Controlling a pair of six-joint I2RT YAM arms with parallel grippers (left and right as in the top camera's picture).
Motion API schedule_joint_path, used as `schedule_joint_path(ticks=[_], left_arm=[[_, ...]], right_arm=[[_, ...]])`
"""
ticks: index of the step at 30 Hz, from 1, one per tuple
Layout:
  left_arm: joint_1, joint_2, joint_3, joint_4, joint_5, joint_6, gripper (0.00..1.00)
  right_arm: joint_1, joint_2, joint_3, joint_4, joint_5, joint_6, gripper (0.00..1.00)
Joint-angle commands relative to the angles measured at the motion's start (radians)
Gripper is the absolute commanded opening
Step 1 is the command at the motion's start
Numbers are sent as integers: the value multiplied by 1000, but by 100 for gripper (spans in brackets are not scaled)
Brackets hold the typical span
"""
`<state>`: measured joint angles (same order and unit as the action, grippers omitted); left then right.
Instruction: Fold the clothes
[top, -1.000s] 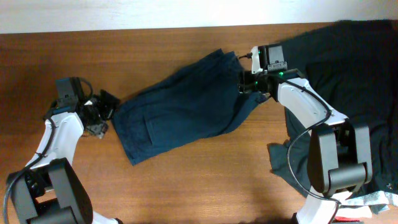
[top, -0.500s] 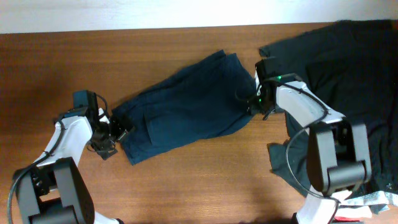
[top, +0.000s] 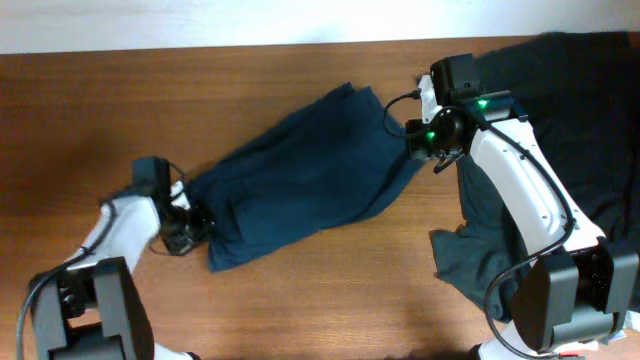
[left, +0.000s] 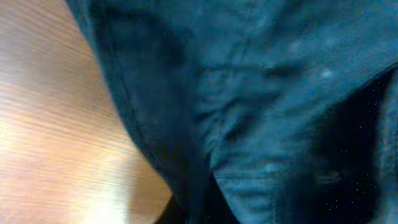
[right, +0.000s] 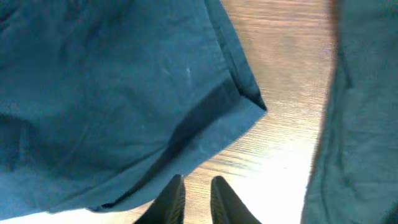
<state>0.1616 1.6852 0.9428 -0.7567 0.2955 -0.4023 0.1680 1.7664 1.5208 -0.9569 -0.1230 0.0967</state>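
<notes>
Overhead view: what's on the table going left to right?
Left claw at the trousers' left end → navy trousers lying diagonally across the middle → right claw at their right end → charcoal T-shirt spread over the right side.

Trousers (top: 300, 165) lie on table (top: 100, 110), T-shirt (top: 570, 90) to right.

We're counting two garments: one navy trouser piece (top: 300, 165), one charcoal T-shirt (top: 590, 100). Arms, also two: left arm (top: 110, 225), right arm (top: 515, 165).
</notes>
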Motion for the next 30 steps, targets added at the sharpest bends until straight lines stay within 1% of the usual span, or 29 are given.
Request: schedule_joint_path(ticks=[1, 2, 3, 5, 8, 12, 14, 17, 18, 20, 21, 23, 24, 25, 27, 29, 30], left_arm=[[20, -15, 262, -203, -58, 88, 0], [17, -15, 307, -248, -57, 92, 1], [11, -16, 399, -338, -57, 109, 0], [10, -17, 531, -470, -57, 109, 1], [10, -18, 629, -571, -53, 109, 0], [10, -18, 677, -611, -48, 109, 1], [-5, -18, 678, -614, -26, 114, 0], [-31, -18, 678, -602, -30, 114, 0], [-33, -18, 678, -598, -31, 114, 1], [-33, -18, 678, -595, -31, 114, 1], [-32, -18, 678, -595, -35, 121, 0], [-33, -18, 678, -594, -89, 121, 1], [-33, -18, 678, -594, -100, 121, 0], [-33, -18, 678, -591, -102, 121, 0], [-35, -18, 678, -590, -98, 120, 1], [-57, -18, 678, -585, -60, 120, 1], [-85, -18, 678, -571, -27, 120, 1]], right_arm=[[47, 21, -32, 9, -149, -42, 17], [64, 28, -42, 12, -162, -42, 17], [110, 52, -64, 26, -164, -41, 14], [190, 99, -90, 87, -262, -40, 12], [312, 167, -103, 214, -333, -16, 12], [468, 283, -103, 351, -339, 75, 12], [558, 354, -103, 473, -369, 108, 12], [631, 385, -103, 558, -378, 126, 13], [637, 382, -100, 573, -366, 126, 15], [613, 369, -74, 545, -354, 125, 26], [573, 349, -46, 485, -354, 124, 33], [481, 303, 3, 354, -326, 121, 37], [405, 272, 21, 267, -295, 118, 40], [349, 254, 21, 209, -274, 116, 42], [258, 250, 21, 107, -265, 55, 42], [165, 270, 14, -6, -264, -26, 42], [133, 280, 2, -24, -260, -41, 42]])
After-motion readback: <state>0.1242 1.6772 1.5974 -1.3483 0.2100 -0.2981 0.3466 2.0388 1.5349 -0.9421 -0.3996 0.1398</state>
